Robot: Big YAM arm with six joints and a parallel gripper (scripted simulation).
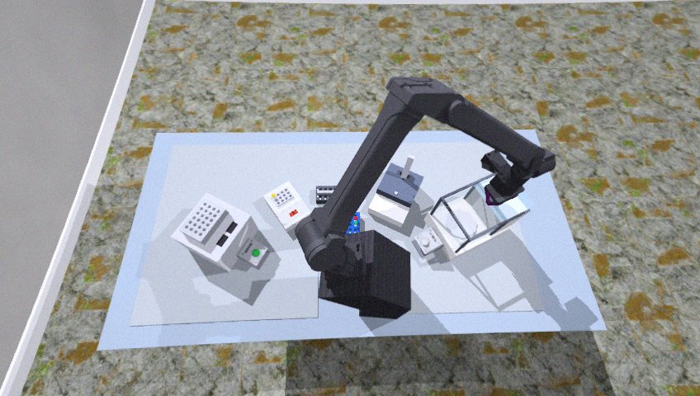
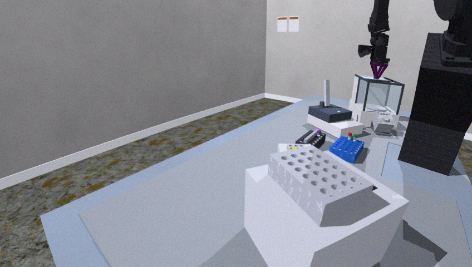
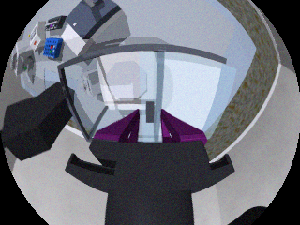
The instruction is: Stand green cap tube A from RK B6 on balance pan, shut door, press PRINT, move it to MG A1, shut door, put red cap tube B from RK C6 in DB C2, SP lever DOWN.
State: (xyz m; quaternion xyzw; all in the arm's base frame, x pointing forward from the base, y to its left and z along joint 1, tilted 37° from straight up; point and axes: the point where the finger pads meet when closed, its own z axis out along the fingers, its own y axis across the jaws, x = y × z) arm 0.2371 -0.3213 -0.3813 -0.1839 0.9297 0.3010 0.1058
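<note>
- Fingers of your gripper [image 1: 489, 198] [image 2: 377, 76] [image 3: 150, 112] stand partway apart and grasp nothing; you have them at the top of the balance [image 1: 447, 251] [image 2: 364, 120] [image 3: 141, 48], near the right edge of the tabletop [image 1: 117, 304] [image 2: 59, 225] [image 3: 244, 42].
- Between the fingertips, your wrist view shows a small dark handle [image 3: 150, 114]; you cannot tell whether either finger touches it.
- Beneath the glass you can see the balance's round pan [image 1: 464, 223] [image 2: 379, 108] [image 3: 127, 84].
- Your task's tubes, with a red cap [image 1: 355, 218] [image 2: 349, 134] and a green cap [image 1: 355, 223] [image 2: 354, 136], stand side by side in the blue rack [image 1: 352, 227] [image 2: 345, 148] [image 3: 52, 48], inward from the near edge.
- Toward the far edge you have the magnet block [image 1: 322, 194] [image 2: 299, 141] [image 3: 55, 22], with a purple cap [image 2: 319, 131] showing above it.
- Left of that sits the dry block [image 1: 290, 210] [image 2: 282, 146] [image 3: 34, 37], a yellow cap [image 1: 273, 195] [image 2: 294, 148] at its far left corner.
- Between magnet block and balance, the spectrophotometer [image 1: 398, 188] [image 2: 331, 114] [image 3: 89, 21] carries an upright pale post [image 1: 408, 167] [image 2: 327, 92].
- Nearest the left edge, you have the mixer [image 1: 205, 252] [image 2: 281, 204].
</note>
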